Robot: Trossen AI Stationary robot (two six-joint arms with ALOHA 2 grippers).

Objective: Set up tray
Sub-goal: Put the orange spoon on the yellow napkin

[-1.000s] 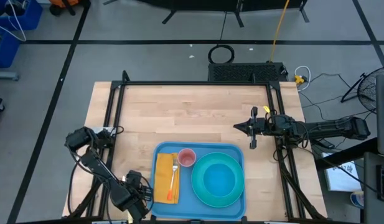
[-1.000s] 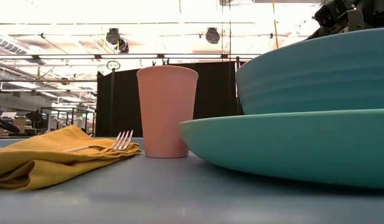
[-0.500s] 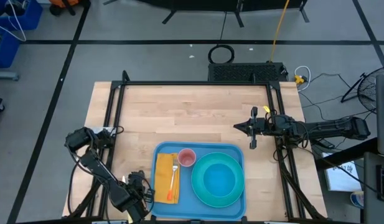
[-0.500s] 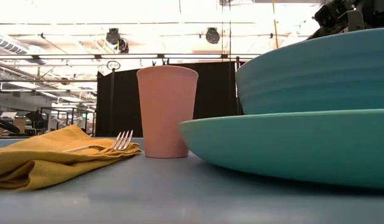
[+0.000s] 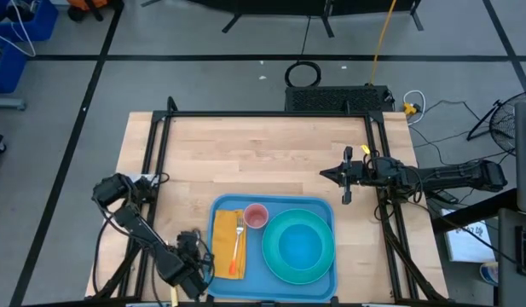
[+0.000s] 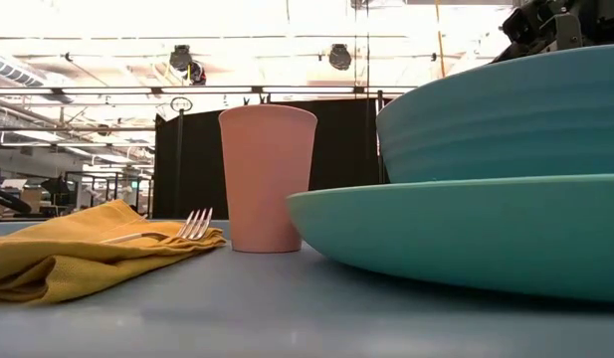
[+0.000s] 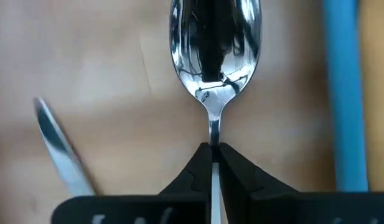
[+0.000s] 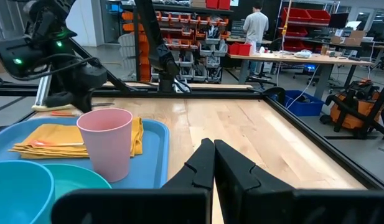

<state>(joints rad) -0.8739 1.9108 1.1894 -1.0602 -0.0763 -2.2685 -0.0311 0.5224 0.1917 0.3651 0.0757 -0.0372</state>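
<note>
Spoon point(image 7: 215, 46), neck pinched in left gripper point(image 7: 214, 152) off the left rim of tray point(image 5: 274, 288) at tabletop's near edge (right gripper point(image 5: 332, 175) closed, idle): may twist or slip.

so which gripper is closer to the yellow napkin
Left. The left gripper, shut on a spoon, sits just outside the tray's edge beside the napkin. The right gripper waits over bare table beyond the tray's far right corner, farther off.
</note>
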